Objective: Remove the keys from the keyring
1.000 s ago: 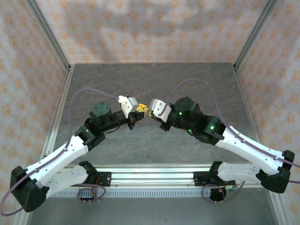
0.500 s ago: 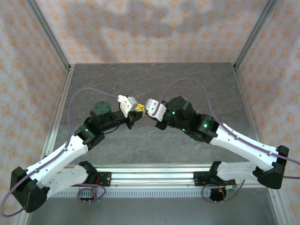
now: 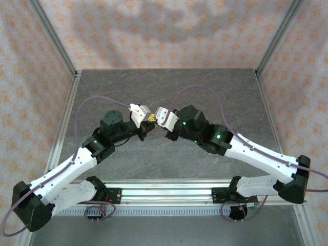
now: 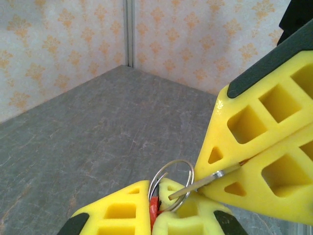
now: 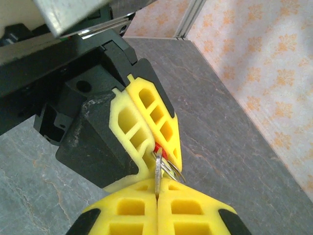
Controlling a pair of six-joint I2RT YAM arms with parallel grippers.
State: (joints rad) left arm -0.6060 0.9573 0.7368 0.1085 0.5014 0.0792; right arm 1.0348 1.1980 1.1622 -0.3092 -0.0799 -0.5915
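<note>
Mid-air over the desk [image 3: 169, 87]: left pincer [image 4: 155, 193] clamped on the red keyring [image 4: 154, 209]; right pincer [image 5: 157, 193] pinched tight on the key [image 4: 205, 180] blade. Key passes through a thin wire loop [image 4: 168, 169] between the near-touching tips.

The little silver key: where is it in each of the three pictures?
Top external: too small to tell; look where left gripper and right gripper meet.
Left wrist: key lower centre-right, pinched by the right gripper.
Right wrist: key edge-on, bottom centre.
Shared landmark: the touching yellow fingertips; left pair grips the red keyring.
</note>
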